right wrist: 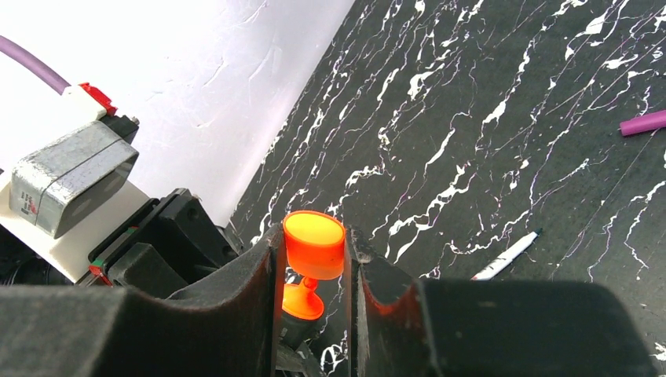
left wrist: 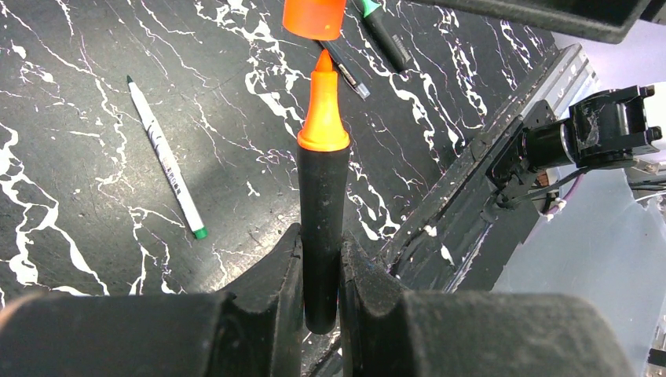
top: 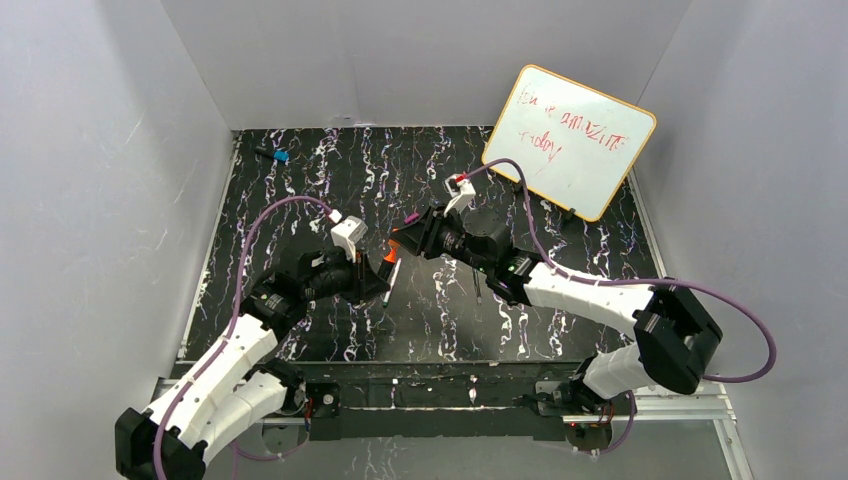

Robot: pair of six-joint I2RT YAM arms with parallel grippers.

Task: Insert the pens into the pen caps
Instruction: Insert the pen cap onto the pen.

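Orange-tipped black marker [left wrist: 322,228]: clamped between left fingers [left wrist: 271,298], held above the bench [left wrist: 78,118]. Its tip sits right at the mouth of the orange cap [right wrist: 313,243]; contact unclear. Cap pinched between right fingers [right wrist: 251,306]. White pen [left wrist: 166,161] lies flat on bench nearby. Purple cap [right wrist: 644,122] lies well apart.

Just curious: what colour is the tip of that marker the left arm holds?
Orange marker tip; clearest in the left wrist view.
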